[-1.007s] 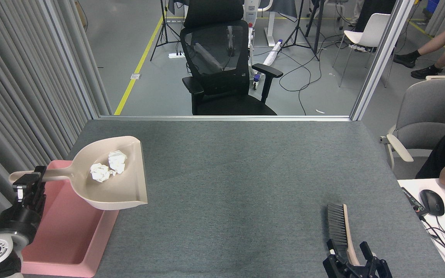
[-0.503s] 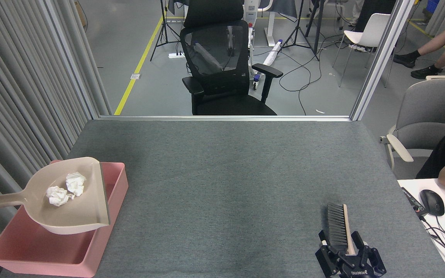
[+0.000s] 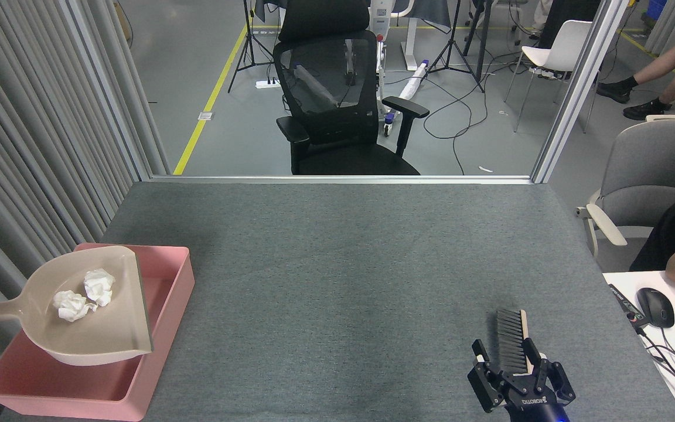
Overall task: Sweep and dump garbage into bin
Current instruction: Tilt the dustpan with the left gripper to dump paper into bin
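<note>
Two tissue wads [image 3: 81,295], one dustpan [image 3: 103,340], one pink bin [image 3: 164,305], one brush [image 3: 513,346].

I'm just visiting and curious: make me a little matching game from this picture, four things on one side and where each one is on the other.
Things:
1. tissue wads
2. dustpan
3. brush
4. pink tray

Places:
A. on the table, by the right gripper
B. on the table's near left corner
C. held over the pink tray
D. inside the dustpan

Pairs: 1-D, 2-C, 3-A, 4-B
</note>
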Controlling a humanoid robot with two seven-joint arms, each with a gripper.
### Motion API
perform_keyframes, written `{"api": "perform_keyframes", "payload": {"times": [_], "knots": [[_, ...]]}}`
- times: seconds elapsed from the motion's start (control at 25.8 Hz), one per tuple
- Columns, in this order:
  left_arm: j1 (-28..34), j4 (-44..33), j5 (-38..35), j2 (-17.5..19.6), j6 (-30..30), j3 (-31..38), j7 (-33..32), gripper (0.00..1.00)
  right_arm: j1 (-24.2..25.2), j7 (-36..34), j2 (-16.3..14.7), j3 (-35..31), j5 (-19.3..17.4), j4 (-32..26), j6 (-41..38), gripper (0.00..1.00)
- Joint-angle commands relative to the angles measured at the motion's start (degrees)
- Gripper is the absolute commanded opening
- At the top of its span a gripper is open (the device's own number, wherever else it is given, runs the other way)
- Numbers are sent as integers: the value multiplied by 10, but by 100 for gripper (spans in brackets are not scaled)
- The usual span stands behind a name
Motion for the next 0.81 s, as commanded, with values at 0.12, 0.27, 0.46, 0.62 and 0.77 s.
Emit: {"api": "perform_keyframes", "payload": {"times": [0.12,0.27,0.46,0.62,0.77], "knots": [[-29,45,-28,32,-19,5,3,15,0,-1,6,0,1,-3,0,99],[-53,87,-28,43,-35,6,3,15,1,-1,6,0,1,-3,0,99],[-69,122,-36,81,-64,6,6,15,1,-1,7,0,1,-3,1,99],[-97,164,-89,91,-113,6,9,15,1,-1,8,0,0,-3,4,99],[-103,167,-132,100,-151,5,8,15,1,-1,8,0,0,-3,5,99]]}}
